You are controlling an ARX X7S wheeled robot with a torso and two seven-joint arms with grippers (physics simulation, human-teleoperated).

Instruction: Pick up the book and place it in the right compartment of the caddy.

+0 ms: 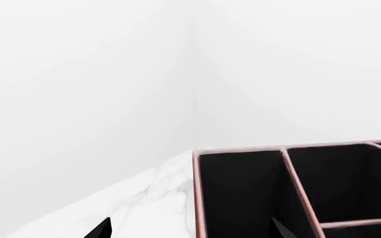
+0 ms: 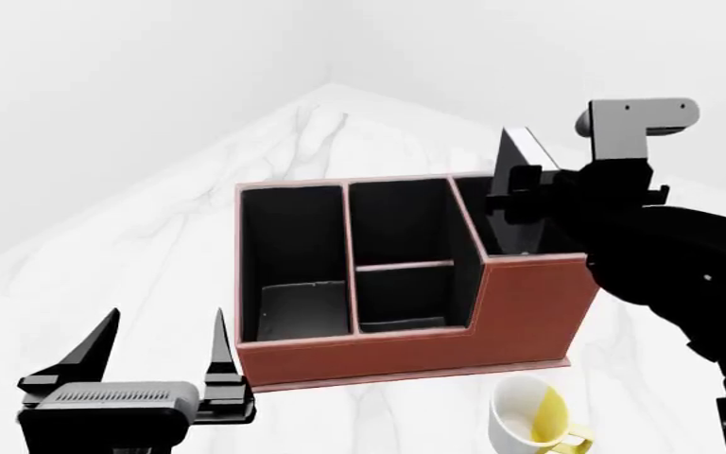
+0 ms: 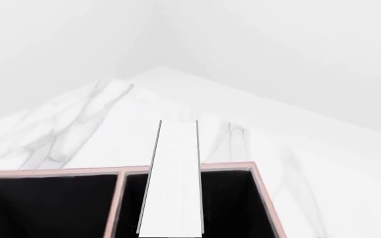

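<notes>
The reddish-brown caddy (image 2: pixel 376 364) stands in the middle of the white marble table. My right gripper (image 2: pixel 518 194) is shut on the black book (image 2: pixel 524 151) and holds it upright, slightly tilted, over the right compartment (image 2: pixel 540 284). The book's lower end is at that compartment's opening. In the right wrist view the book's white page edges (image 3: pixel 174 178) run down over the black-lined compartment (image 3: pixel 233 203). My left gripper (image 2: pixel 162 340) is open and empty, in front of the caddy's left end. In the left wrist view its fingertips (image 1: pixel 101 229) straddle the caddy's outer wall (image 1: pixel 198 198).
A white-and-yellow mug (image 2: pixel 529 421) lies on its side on the table in front of the caddy's right end. White walls meet in a corner behind the table (image 2: pixel 325 123).
</notes>
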